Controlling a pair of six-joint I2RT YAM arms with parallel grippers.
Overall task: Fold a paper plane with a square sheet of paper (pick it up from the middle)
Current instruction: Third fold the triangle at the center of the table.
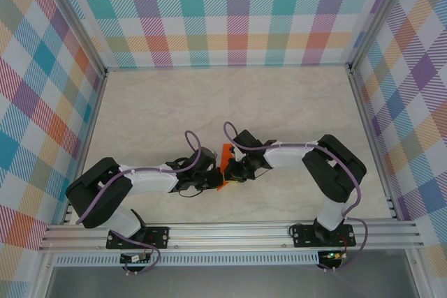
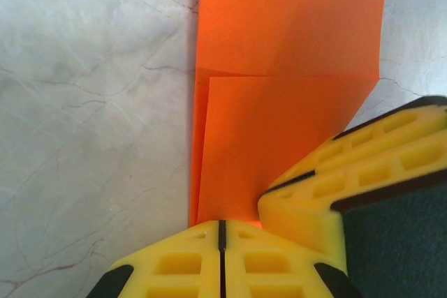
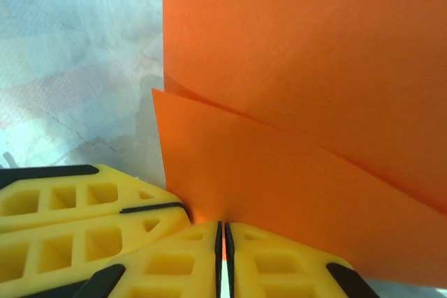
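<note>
The square sheet of paper [image 1: 225,151] is bright orange, folded into overlapping layers, and lies on the table between the two grippers at its middle front. In the left wrist view the paper [image 2: 286,68] runs away from my left gripper [image 2: 222,225], whose jaws are pressed together on its near edge. The right gripper's yellow fingers [image 2: 363,172] touch the same edge from the right. In the right wrist view my right gripper [image 3: 223,227] pinches the paper [image 3: 314,102] in a hairline slit, with the left fingers [image 3: 70,207] beside it. No finished paper plane is in view.
The marbled tabletop [image 1: 230,102] stretches behind and to both sides of the arms. Plaid walls [image 1: 230,12] enclose it on three sides. An aluminium rail [image 1: 230,232] runs along the near edge, carrying both arm bases.
</note>
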